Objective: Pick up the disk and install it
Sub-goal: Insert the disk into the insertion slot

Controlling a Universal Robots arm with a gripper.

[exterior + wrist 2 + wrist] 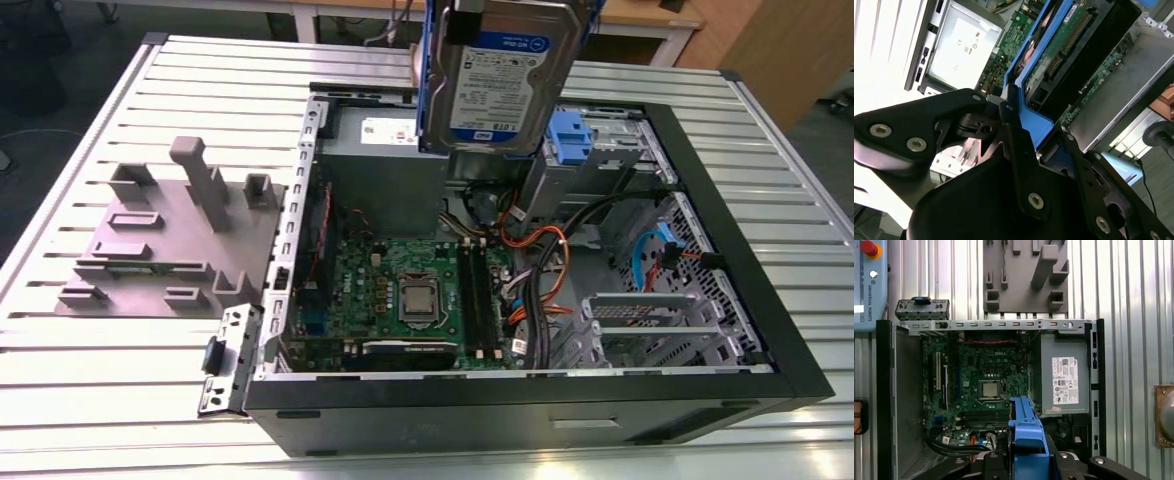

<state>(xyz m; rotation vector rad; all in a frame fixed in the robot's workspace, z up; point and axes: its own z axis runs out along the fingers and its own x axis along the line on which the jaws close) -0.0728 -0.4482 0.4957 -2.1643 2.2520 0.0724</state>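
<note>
The disk [501, 80] hangs in the air above the open computer case [747, 300]. It stands upright with its white-and-blue label facing the exterior view. The gripper [1041, 135] is clamped on it, with a black finger [1016, 145] pressed against each side of the blue frame around the drive. In the first wrist view that blue frame [1026, 435] points down into the case.

The case lies on its side on a slatted metal table [107, 380]. Inside the case, under the disk, sits a grey box [387, 160] with a white sticker. Beside the box is a green circuit board [400, 290]. A tangle of orange and black cables [534, 250] runs across the middle of the case. A small blue clip [567, 135] sits in the metal cage at the case's far corner, close to the disk's lower edge. Outside the case, on the exterior view's left, a grey moulded tray [160, 240] rests on the table.
</note>
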